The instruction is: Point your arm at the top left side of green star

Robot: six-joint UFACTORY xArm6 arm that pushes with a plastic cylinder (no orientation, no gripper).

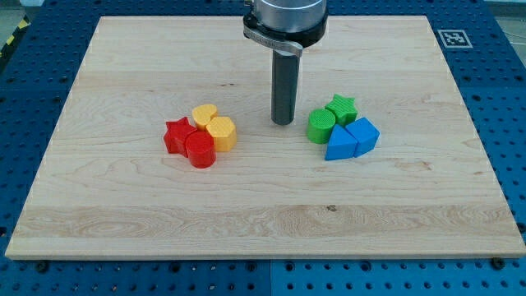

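The green star (pixel 341 108) sits right of the board's middle, at the top of a tight group with a green cylinder (pixel 321 127) to its lower left and two blue blocks (pixel 352 138) below it. My tip (pixel 283 122) rests on the board left of this group, a short gap from the green cylinder and to the lower left of the star. It touches no block.
Another group lies left of the tip: a red star (pixel 177 136), a red cylinder (pixel 200 151), a yellow heart (pixel 205 115) and a yellow hexagon (pixel 221 132). The wooden board (pixel 263 222) lies on a blue perforated table.
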